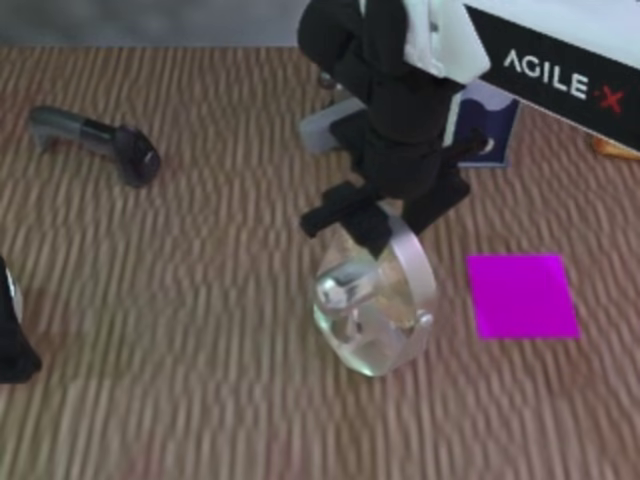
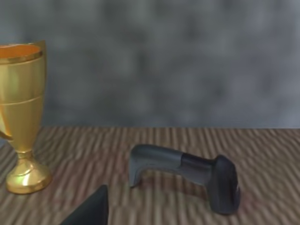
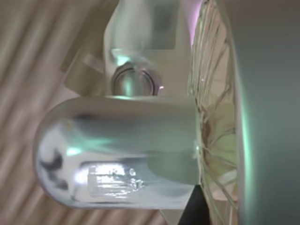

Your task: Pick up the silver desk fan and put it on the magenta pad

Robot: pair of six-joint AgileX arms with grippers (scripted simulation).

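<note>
Right arm: black-shelled link with white lettering slanting in from the top view's upper right corner, ending in a bulky black wrist over the table's middle. Right black two-finger gripper (image 1: 368,222) pointing down below that wrist, fingers spread to either side of the upper rim of the silver desk fan (image 1: 375,300), contact not clear from above. One dark fingertip (image 3: 191,208) visible at the edge of the right wrist view, close against the fan's chrome hub. Left arm parked at the table's left edge, only a black part (image 1: 12,345) in view; dark finger tip (image 2: 91,211) low in the left wrist view.
</note>
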